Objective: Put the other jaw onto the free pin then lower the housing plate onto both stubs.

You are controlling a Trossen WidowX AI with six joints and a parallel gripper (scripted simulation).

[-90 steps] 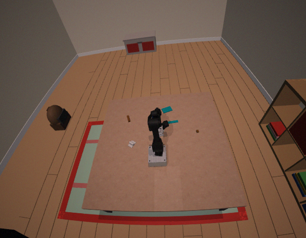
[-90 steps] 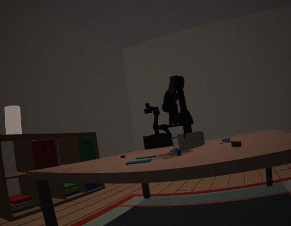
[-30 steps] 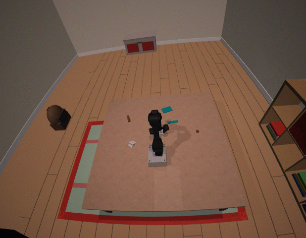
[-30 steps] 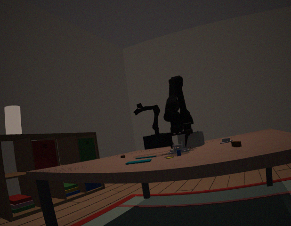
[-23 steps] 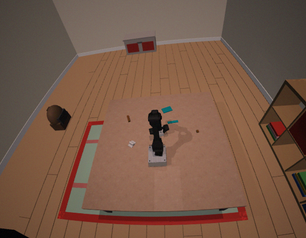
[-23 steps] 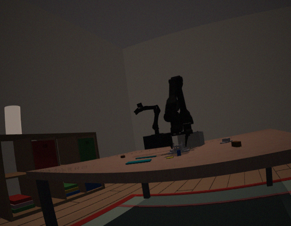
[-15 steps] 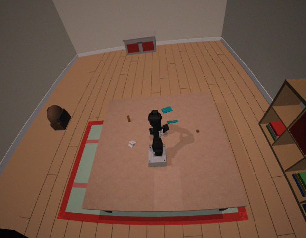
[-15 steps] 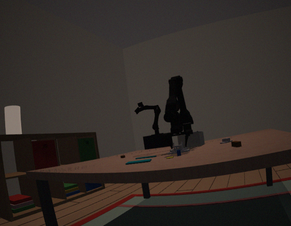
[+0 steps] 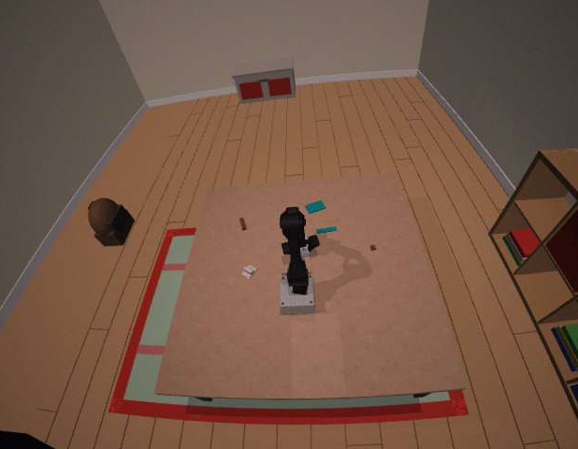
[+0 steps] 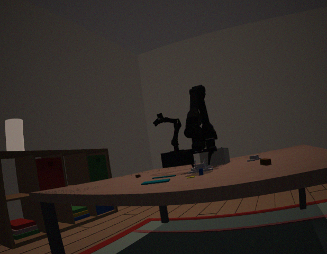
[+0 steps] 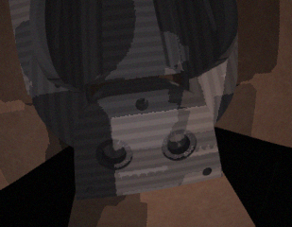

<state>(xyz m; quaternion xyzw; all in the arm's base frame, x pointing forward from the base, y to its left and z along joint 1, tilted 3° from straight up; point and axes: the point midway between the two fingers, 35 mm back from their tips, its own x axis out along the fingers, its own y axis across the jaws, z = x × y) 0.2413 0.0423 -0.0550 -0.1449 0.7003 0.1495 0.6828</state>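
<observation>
Evidently the hand (image 10: 201, 163) (image 11: 145, 144) grips the housing plate (image 11: 160, 153) (its front edge pokes out free).

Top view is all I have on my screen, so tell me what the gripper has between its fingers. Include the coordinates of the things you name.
Observer: The wrist view shows a flat grey plate with two ringed round holes (image 11: 150, 165) between the gripper's (image 10: 201, 164) (image 11: 147, 165) black fingers.
Operator: Describe those holes.
Observer: Rounded ends show inside both rings; I can't tell how far down the plate sits.
Operator: Name anything small my view misses.
Observer: The exterior view shows a small upright blue block (image 10: 200, 171) beside a flat yellow piece (image 10: 190, 177).
</observation>
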